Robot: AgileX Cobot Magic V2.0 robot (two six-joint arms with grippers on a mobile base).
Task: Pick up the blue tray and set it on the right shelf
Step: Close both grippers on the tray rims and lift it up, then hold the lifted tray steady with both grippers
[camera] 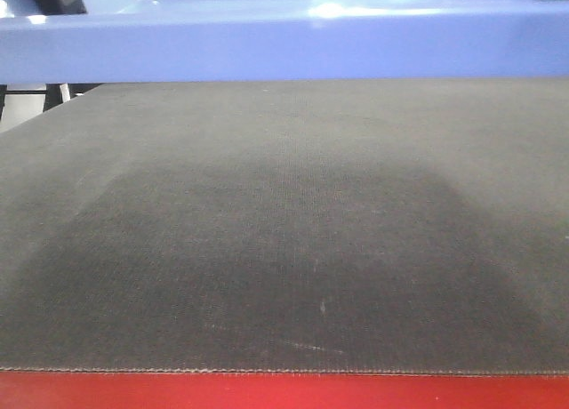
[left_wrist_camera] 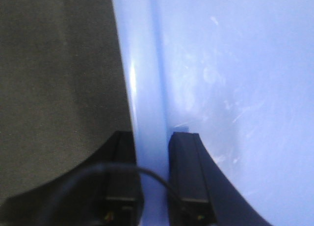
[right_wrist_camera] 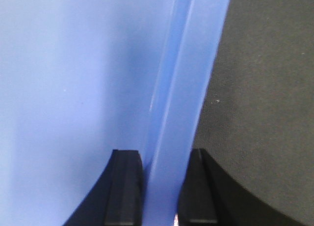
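The blue tray point(camera: 284, 40) fills the top of the front view as a glossy periwinkle band, held above the dark mat. In the left wrist view my left gripper point(left_wrist_camera: 153, 137) is shut on the blue tray's point(left_wrist_camera: 235, 78) left rim, one black finger inside the tray and one outside over the mat. In the right wrist view my right gripper point(right_wrist_camera: 164, 155) is shut on the blue tray's point(right_wrist_camera: 73, 78) right rim in the same way. The right shelf is out of view.
A dark grey mat point(camera: 284, 231) covers the table below the tray, with the red table frame point(camera: 284, 391) along its near edge. A shadow of the tray lies on the mat.
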